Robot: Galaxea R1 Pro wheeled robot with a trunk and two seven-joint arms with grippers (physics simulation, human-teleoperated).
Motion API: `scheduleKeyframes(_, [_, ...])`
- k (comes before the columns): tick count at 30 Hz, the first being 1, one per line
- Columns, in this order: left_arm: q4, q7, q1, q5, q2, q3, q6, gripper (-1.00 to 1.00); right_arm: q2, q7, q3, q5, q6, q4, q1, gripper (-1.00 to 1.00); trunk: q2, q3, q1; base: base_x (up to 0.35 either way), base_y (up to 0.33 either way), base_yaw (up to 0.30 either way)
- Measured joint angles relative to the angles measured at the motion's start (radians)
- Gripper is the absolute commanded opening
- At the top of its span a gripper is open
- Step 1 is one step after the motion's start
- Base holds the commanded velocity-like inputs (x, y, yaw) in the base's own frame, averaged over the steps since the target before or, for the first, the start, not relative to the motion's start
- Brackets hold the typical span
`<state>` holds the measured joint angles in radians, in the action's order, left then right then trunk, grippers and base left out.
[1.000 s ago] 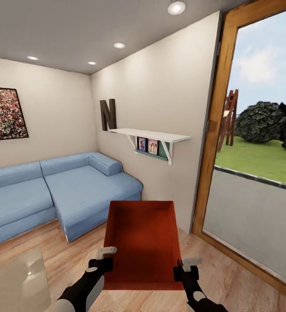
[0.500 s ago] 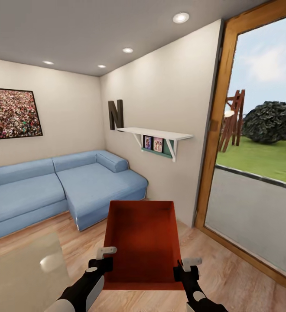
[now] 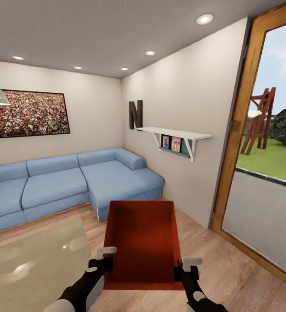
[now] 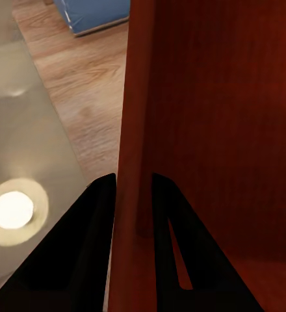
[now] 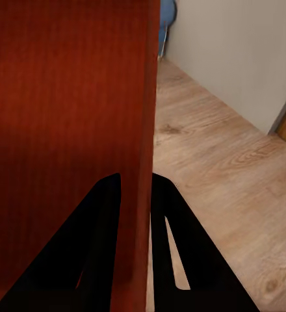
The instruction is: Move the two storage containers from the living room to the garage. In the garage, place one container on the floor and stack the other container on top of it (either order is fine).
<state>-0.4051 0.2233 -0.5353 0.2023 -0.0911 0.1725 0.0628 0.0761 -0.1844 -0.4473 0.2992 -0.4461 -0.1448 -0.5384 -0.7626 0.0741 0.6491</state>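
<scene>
Home living room: blue sofa (image 3: 73, 182) (sectional); wall picture (image 3: 28, 113).

- The room is evenly bright; recessed ceiling spots (image 3: 204, 18) glow white, and daylight shows through the glazed door (image 3: 264, 143).
- The glass coffee table (image 3: 34, 260) carries soft glare patches; in the left wrist view one round white reflection (image 4: 12, 209) blooms.
- Shadows are faint.
- Wrist views look soft; the claw fingers (image 4: 84, 260) read as flat black silhouettes.

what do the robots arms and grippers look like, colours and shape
Both arms are glossy black with white shell panels near the wrists. The left gripper and right gripper are black blocks with pale grey finger tabs on top. Close up, the fingers are flat black tapered blades. No cables or markings show.
</scene>
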Motion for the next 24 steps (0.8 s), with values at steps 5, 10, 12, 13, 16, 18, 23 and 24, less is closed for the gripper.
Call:
scheduleKeyframes(5, [0.000, 0.000, 0.000, 0.000, 0.000, 0.000, 0.000, -1.00, 0.000, 0.000, 0.001, -0.001, 0.000, 0.000, 0.000, -1.00, 0.000, 0.000, 0.000, -0.002, 0.000, 0.274])
scheduleKeyframes(10, [0.000, 0.000, 0.000, 0.000, 0.000, 0.000, 0.000, -1.00, 0.000, 0.000, 0.000, 0.000, 0.000, 0.000, 0.000, -1.00, 0.000, 0.000, 0.000, 0.000, 0.000, 0.273])
scheduleKeyframes(12, [0.000, 0.000, 0.000, 0.000, 0.000, 0.000, 0.000, -1.00, 0.000, 0.000, 0.000, -0.001, 0.000, 0.000, 0.000, -1.00, 0.000, 0.000, 0.000, 0.000, 0.000, 0.274])
scheduleKeyframes(13, [0.000, 0.000, 0.000, 0.000, 0.000, 0.000, 0.000, -1.00, 0.000, 0.000, 0.001, -0.002, 0.001, 0.000, 0.000, -1.00, 0.000, 0.000, 0.000, 0.000, 0.000, 0.274])
scheduleKeyframes(16, [0.000, 0.000, 0.000, 0.000, 0.000, 0.000, 0.000, -1.00, 0.000, 0.000, 0.000, -0.001, 0.000, 0.000, 0.000, -1.00, 0.000, 0.000, 0.000, 0.000, 0.000, 0.274])
scheduleKeyframes(18, [0.000, 0.000, 0.000, 0.000, 0.000, 0.000, 0.000, -1.00, 0.000, 0.000, 0.000, 0.000, 0.000, 0.000, 0.000, -1.00, 0.000, 0.000, 0.000, -0.010, -0.009, 0.273])
scheduleKeyframes(23, [0.000, 0.000, 0.000, 0.000, 0.000, 0.000, 0.000, -1.00, 0.000, 0.000, 0.000, -0.001, 0.000, 0.000, 0.000, -1.00, 0.000, 0.000, 0.000, -0.132, -0.114, 0.273])
scheduleKeyframes(24, [0.000, 0.000, 0.000, 0.000, 0.000, 0.000, 0.000, -1.00, 0.000, 0.000, 0.000, 0.000, 0.000, 0.000, 0.000, -1.00, 0.000, 0.000, 0.000, -0.211, -0.180, 0.274])
